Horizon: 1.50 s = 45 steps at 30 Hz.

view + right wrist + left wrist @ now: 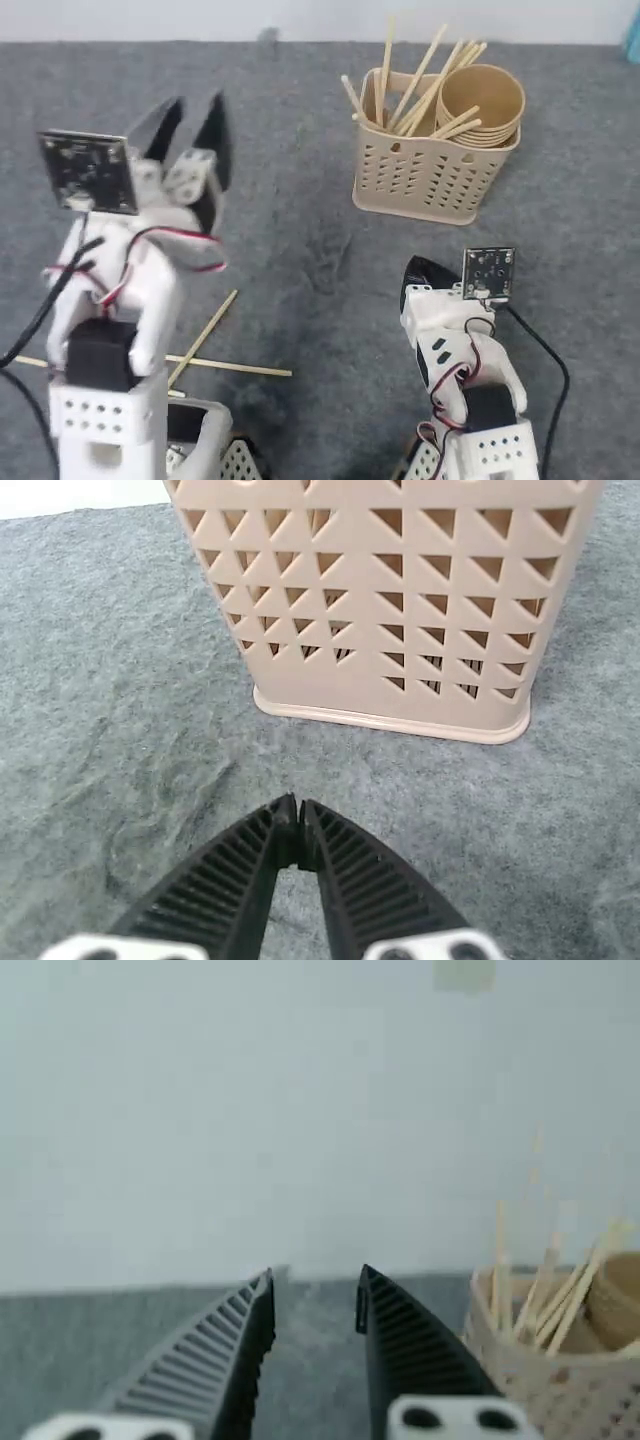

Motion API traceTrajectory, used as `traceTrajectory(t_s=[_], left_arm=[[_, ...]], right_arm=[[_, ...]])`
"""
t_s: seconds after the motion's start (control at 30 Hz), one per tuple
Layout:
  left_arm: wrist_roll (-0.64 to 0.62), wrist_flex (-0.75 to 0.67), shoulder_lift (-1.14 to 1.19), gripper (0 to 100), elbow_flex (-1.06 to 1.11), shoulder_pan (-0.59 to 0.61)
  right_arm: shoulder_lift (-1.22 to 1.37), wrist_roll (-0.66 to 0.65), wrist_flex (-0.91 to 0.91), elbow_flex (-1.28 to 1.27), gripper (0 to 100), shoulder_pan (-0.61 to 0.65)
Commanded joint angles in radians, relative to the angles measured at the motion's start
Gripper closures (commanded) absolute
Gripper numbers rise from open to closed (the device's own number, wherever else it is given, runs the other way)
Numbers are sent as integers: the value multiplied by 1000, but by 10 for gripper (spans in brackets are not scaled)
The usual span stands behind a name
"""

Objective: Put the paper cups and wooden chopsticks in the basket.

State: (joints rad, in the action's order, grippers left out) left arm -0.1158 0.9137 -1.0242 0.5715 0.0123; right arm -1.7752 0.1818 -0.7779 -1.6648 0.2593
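A beige perforated basket (430,170) stands at the back right of the grey mat, holding a stack of paper cups (482,103) and several wooden chopsticks (415,80). Three more chopsticks (205,335) lie crossed on the mat by the left arm's base. My left gripper (195,110) is raised at the back left, open and empty; its wrist view shows the basket (560,1370) off to one side. My right gripper (415,272) rests low in front of the basket (400,610), shut with nothing in it (297,815).
Grey felt mat (300,240) covers the table, with open room between the arms and the basket. A pale wall (300,1110) rises behind the mat's far edge. Cables hang by each arm's base.
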Motion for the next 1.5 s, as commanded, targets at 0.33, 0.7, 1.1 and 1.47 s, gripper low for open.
traceTrajectory(t_s=[0.33, 0.7, 1.1, 1.47], left_arm=[[270, 497, -25, 870, 286, 92], [373, 241, -23, 870, 696, 51], [373, 112, 38, 866, 754, 51], [377, -21, 577, 870, 529, 52]], right_arm=[[5, -18, -7, -21, 988, -1], [5, -18, -7, -21, 989, 2], [5, -18, -7, -21, 987, 4], [5, -18, -8, -21, 987, -1]])
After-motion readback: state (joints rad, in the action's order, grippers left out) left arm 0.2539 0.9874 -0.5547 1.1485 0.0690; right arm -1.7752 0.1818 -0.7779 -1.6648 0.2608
